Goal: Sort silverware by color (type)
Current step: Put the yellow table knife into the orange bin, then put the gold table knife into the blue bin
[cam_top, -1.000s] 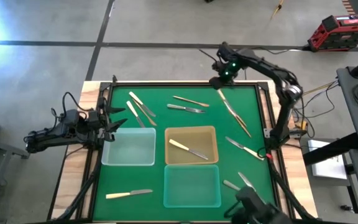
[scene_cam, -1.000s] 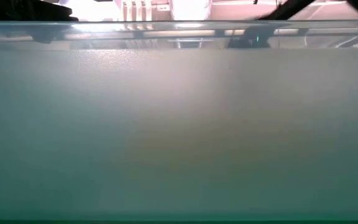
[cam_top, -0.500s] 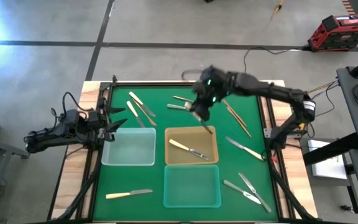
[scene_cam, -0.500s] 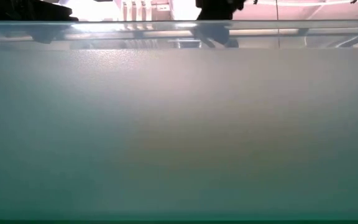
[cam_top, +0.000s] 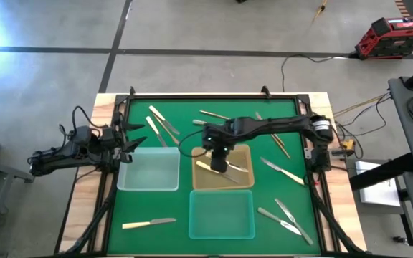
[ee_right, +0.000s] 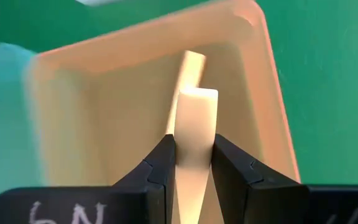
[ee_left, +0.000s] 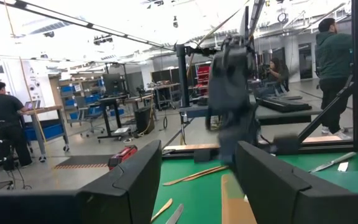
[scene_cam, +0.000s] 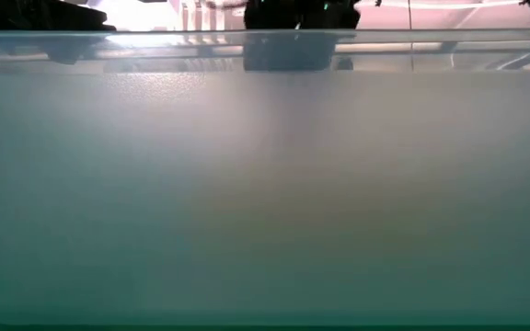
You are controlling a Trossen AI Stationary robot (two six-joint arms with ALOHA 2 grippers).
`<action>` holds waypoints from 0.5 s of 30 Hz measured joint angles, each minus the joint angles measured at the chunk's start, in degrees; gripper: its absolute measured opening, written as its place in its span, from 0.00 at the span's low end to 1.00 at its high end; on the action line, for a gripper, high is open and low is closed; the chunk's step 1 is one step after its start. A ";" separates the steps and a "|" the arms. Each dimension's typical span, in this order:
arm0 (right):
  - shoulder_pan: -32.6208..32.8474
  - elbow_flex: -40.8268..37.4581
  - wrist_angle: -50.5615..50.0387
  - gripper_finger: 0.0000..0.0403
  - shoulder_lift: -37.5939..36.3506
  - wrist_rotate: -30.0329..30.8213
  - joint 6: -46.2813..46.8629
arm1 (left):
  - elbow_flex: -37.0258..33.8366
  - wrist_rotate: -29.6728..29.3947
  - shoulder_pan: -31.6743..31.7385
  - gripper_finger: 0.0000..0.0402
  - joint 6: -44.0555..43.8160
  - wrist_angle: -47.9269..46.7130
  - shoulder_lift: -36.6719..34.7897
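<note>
Carrying a cream-handled piece [ee_right: 192, 134], clenched in right gripper [ee_right: 193, 163], over amber tray [cam_top: 244, 152]; next, releasing inside; left gripper [cam_top: 126, 136] spread, beside clear tray [cam_top: 149, 172].

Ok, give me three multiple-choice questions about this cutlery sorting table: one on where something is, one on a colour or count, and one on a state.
1. Where is the right gripper?
A. Over the tan tray
B. Over the clear tray
C. Off the mat

2. How many trays are on the green mat?
A. Two
B. Three
C. Five

3. What is the right gripper doing?
A. Hanging open and empty
B. Shut on a cream-handled piece
C. Gripping a tray's rim

Answers:
1. A, the high view shows it above the tan tray in the middle.
2. B, the clear tray, the tan one and the teal tray.
3. B, the right wrist view shows the cream handle between its fingers.
</note>
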 joint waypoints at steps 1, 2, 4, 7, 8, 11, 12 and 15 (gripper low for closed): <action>-0.04 0.00 -0.02 0.17 0.98 0.08 0.33 | 0.00 0.00 -0.02 0.48 0.02 0.03 0.00; -0.01 0.00 0.10 0.17 1.99 0.06 0.46 | 0.00 0.00 -0.02 0.48 0.02 -0.01 0.02; 0.13 0.12 0.42 0.17 3.69 -0.31 0.75 | 0.02 0.00 0.00 0.48 0.00 0.01 0.00; 0.18 0.76 0.16 0.17 5.77 -0.37 3.39 | 0.00 0.02 -0.01 0.48 0.01 0.00 0.01; 0.09 1.16 0.13 0.17 6.29 -0.37 4.22 | 0.00 0.00 0.00 0.48 0.01 -0.01 0.00; 0.03 2.44 0.44 0.25 6.88 -0.34 4.81 | 0.00 0.02 0.00 0.48 0.00 -0.01 0.00; 0.04 2.83 0.58 0.30 6.88 -0.39 4.81 | 0.00 0.02 0.00 0.48 0.02 0.01 0.00; 0.09 4.32 0.92 0.45 6.65 -0.40 5.07 | 0.00 0.00 0.00 0.48 0.01 0.00 0.00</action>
